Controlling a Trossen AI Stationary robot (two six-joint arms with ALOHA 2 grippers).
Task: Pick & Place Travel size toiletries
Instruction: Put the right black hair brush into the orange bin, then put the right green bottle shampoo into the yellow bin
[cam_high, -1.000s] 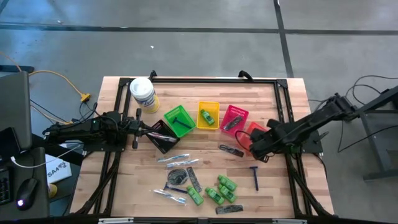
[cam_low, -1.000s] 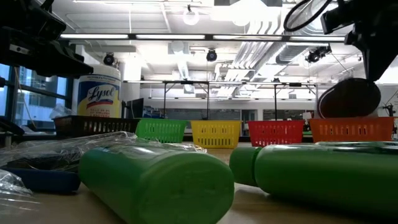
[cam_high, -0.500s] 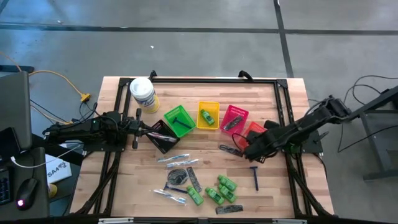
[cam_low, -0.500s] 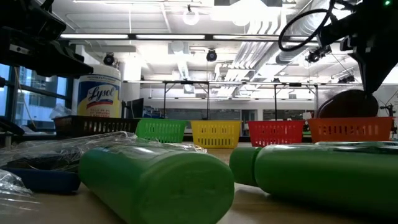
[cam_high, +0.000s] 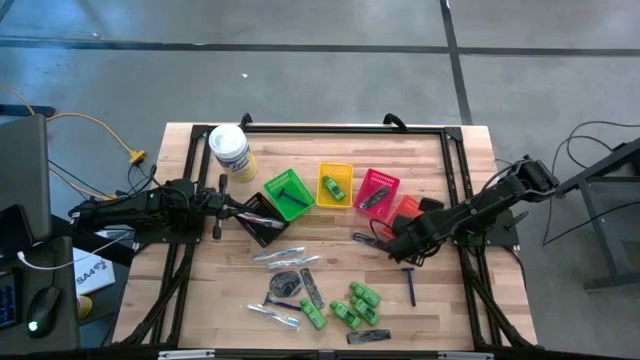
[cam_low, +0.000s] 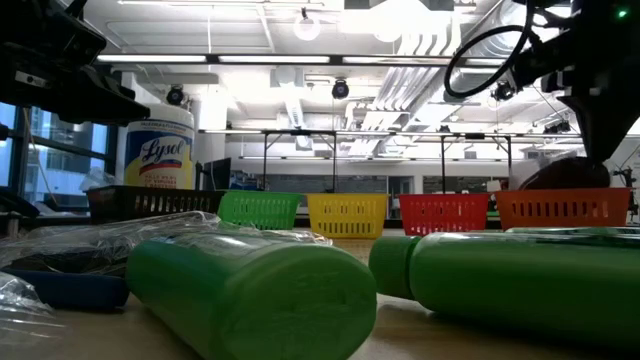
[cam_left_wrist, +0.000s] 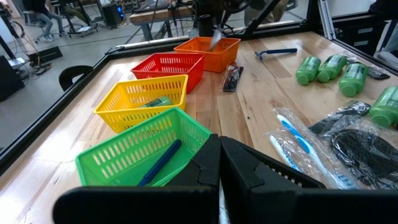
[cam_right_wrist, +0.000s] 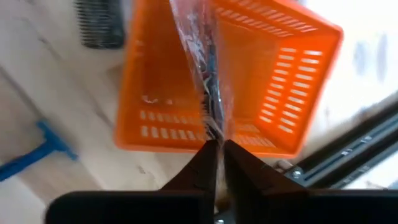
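Packet (cam_right_wrist: 205, 81) blurred in right claw (cam_right_wrist: 216, 149)

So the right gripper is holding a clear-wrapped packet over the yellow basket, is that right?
Not quite. The right gripper does pinch a clear-wrapped packet, but it hangs over the orange basket, not the yellow one. The right wrist view shows the orange basket directly beneath the packet; the yellow basket sits farther along the row in the high view.

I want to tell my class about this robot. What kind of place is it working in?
It looks like a robot lab or workshop in a big open room. There's a wooden table with two robot arms, a bare concrete floor around it, and ceiling pipes and lights overhead, with more workbenches behind.
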